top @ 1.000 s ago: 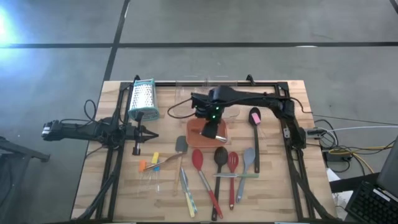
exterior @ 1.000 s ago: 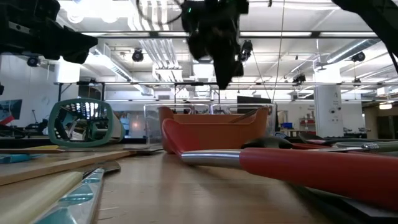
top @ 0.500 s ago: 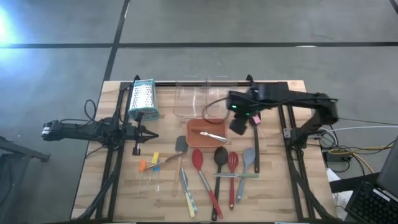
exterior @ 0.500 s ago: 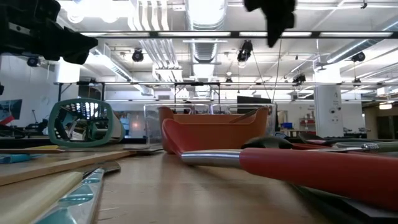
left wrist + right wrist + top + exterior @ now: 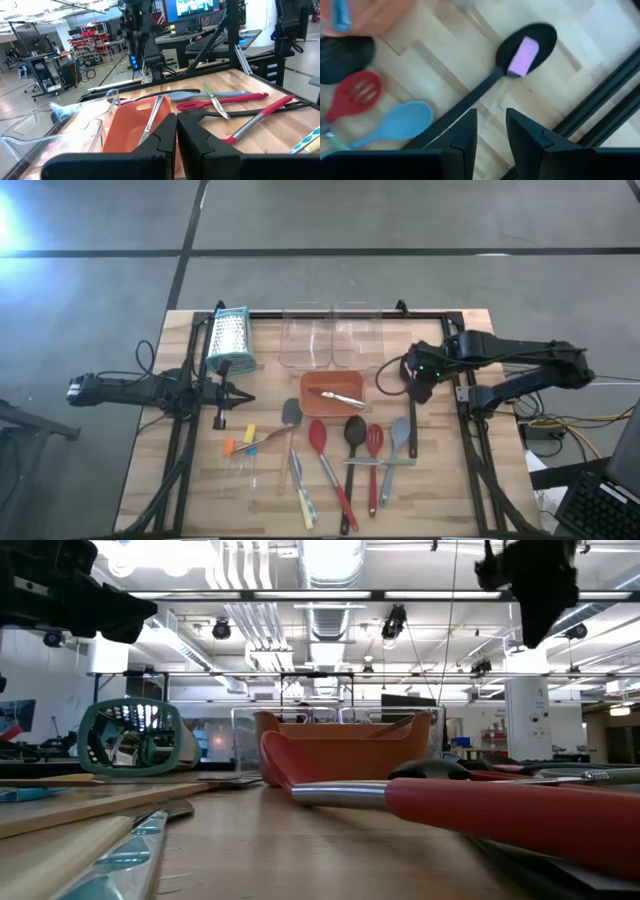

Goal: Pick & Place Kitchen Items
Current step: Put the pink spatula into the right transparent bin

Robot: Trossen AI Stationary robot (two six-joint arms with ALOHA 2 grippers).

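My right gripper (image 5: 491, 131) hangs open above the right part of the table (image 5: 420, 383), fingers pointing down, nothing between them. Below it lies a black spoon (image 5: 520, 47) with a pink piece (image 5: 522, 55) in its bowl. Beside it lie a blue-grey spoon (image 5: 395, 125), a red slotted spatula (image 5: 355, 95) and another black spoon (image 5: 355, 430). A red spoon (image 5: 318, 436) and thin green-yellow-handled tools (image 5: 300, 490) lie nearer the front. My left gripper (image 5: 176, 131) waits shut at the table's left (image 5: 248, 397), level, touching nothing.
An orange tray (image 5: 312, 406) in the table's middle holds a thin metal tool (image 5: 340, 397). Two clear tubs (image 5: 330, 340) stand behind it and a metal grater (image 5: 228, 338) at the far left. Small orange, yellow and blue pieces (image 5: 240, 442) lie front left. Black frame rails (image 5: 468, 440) border the sides.
My right gripper has swung from above the orange tray toward the table's right edge, turning about its wrist as it went, and now hangs over the black spoon with the pink piece. The tray, earlier covered by the gripper, shows with the thin metal tool lying in it.
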